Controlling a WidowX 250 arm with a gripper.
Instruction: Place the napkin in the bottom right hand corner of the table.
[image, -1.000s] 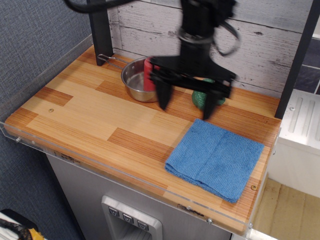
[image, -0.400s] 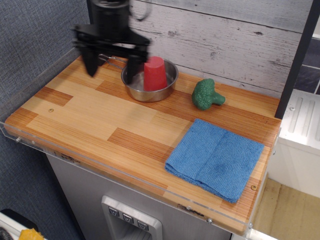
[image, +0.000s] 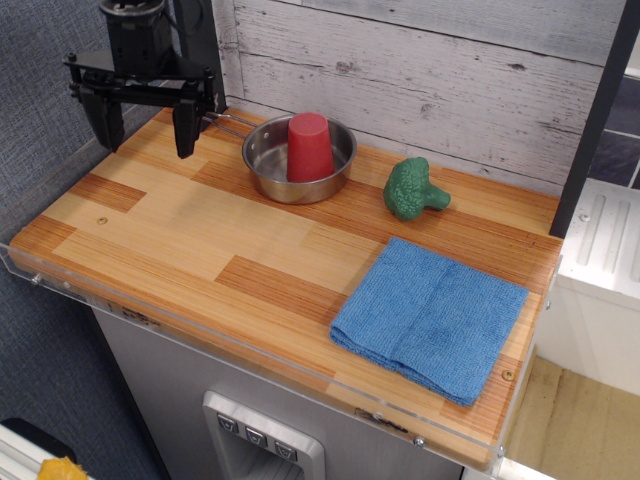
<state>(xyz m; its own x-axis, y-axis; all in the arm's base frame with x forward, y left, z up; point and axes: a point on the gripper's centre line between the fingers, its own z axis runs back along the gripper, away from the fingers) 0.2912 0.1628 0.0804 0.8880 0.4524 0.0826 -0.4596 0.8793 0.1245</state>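
Hovers with fingers spread wide, empty gripper (image: 145, 124); napkin (image: 430, 316) well apart toward four o'clock, crease running toward seven.

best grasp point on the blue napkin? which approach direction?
Come straight down and pinch the napkin at its far corner, probably the easiest spot. It lies flat and folded on the table, so no side offers a raised edge; that corner has bare wood around it, while the near edge sits close to the acrylic rim. The gripper is open at the far left.
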